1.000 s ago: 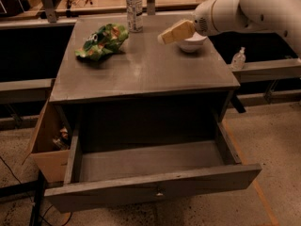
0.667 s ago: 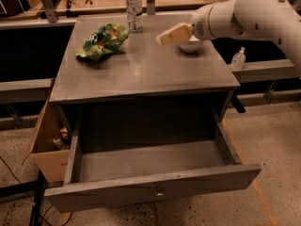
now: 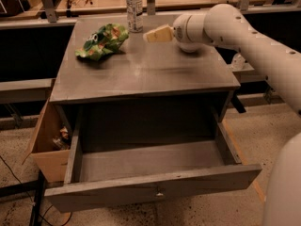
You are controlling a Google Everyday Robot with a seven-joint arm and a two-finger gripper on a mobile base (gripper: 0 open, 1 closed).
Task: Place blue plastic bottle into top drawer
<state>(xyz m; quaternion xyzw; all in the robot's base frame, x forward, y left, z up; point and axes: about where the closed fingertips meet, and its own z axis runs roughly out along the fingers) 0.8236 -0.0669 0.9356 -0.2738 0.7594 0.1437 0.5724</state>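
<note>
The hand [image 3: 157,33] is sliding leftward over the tabletop [image 3: 141,74] and is nearer the blue plastic bottle [image 3: 134,6] than it was a second ago, though a gap is still showing between them. The bottle is standing upright at the tabletop's back edge, untouched. From where I stand I cannot tell whether the hand is wide or narrow. The top drawer [image 3: 117,192] is hanging pulled out below, so the reach seems to be progressing, with the grasp not yet made.

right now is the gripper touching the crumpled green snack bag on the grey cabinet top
Apart. The camera view shows bare cabinet top between the crumpled green snack bag and the gripper, which is beside the clear plastic bottle.
</note>
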